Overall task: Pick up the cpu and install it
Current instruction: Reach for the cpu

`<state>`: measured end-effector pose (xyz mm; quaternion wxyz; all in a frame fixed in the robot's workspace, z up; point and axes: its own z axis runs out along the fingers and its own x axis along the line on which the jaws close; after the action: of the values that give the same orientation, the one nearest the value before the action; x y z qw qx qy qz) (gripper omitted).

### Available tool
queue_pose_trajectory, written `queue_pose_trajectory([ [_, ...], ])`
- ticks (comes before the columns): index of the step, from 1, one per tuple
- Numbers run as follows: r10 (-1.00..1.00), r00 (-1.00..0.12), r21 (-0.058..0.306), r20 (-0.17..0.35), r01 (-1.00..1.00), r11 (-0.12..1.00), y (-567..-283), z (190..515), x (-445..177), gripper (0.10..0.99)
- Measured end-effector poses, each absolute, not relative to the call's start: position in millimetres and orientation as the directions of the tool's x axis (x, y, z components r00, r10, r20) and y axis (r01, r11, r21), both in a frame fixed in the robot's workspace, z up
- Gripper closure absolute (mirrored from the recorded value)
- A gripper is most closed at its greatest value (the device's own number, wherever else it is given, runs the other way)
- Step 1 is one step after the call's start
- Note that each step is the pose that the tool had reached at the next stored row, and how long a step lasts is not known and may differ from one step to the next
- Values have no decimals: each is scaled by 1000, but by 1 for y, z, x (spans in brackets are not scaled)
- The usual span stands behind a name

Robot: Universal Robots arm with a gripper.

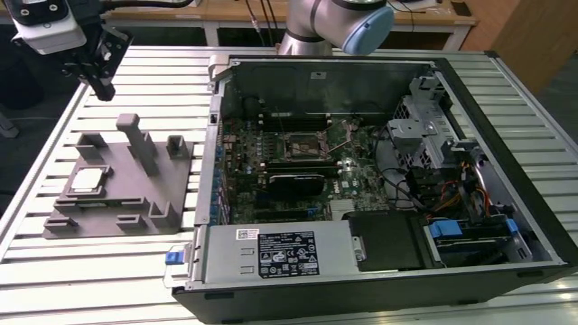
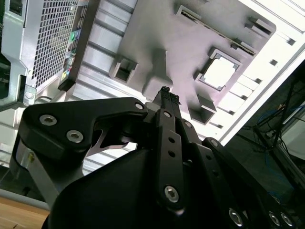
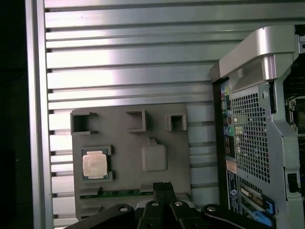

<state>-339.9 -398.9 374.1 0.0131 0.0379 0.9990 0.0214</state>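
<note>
pale silver-grey metal marks the cpu (image 1: 88,179), lying flat in a shallow pocket of the grey fixture block (image 1: 126,196). in the exterior view it sits on the side of the block away from the open computer case (image 1: 316,71), whose bare socket (image 1: 307,143) is well apart from the block. the gripper (image 1: 103,91) hangs high near the block's far edge, so the chip lies below it and further in across the block. in the second wrist view the gripper (image 2: 165,91) has its two fingers pressed together with nothing between them. the cpu (image 2: 219,72) shows bright in its pocket on the block (image 2: 152,33), off to one side of the fingers' line rather than under it. in the first wrist view the gripper (image 3: 163,185) is closed and empty over the edge of the block (image 3: 124,157), and the cpu (image 3: 95,164) sits level in its recess, offset from the tips on the side away from the case (image 3: 252,133). the chip looks square, so i judge the sideways offset matters more than any axis.
</note>
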Motion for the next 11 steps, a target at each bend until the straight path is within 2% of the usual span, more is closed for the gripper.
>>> queue_pose_trajectory([
  [11,76,-997,41,-25,75,996,-399,366,-350,980],
])
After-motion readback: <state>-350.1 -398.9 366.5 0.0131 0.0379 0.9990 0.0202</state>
